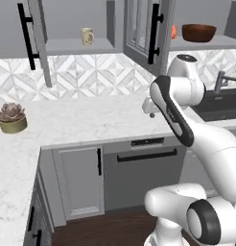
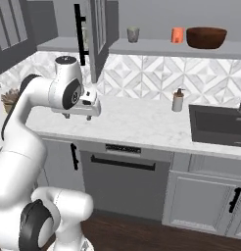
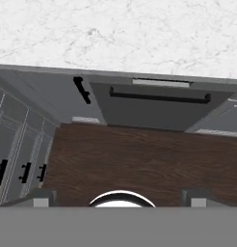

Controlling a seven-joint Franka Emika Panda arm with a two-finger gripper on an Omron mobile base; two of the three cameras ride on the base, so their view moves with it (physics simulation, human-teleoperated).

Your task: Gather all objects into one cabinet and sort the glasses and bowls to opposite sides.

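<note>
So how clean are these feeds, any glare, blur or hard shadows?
Left base view: soft, slightly blurred render, cream mug coarse. Right base view: even flat light, no glare, only faint shadow beneath the bowl. Hand view: marble counter bright, detail sharp, mild wide-angle slant on the cabinet fronts.

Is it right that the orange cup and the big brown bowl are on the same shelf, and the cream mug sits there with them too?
Not quite. The orange cup and the big brown bowl do share a shelf, but the cream mug sits alone on the shelf of the other open cabinet, further left, as the left base view shows. The cup sharing their shelf is the grey cup, seen in the right base view.
</note>
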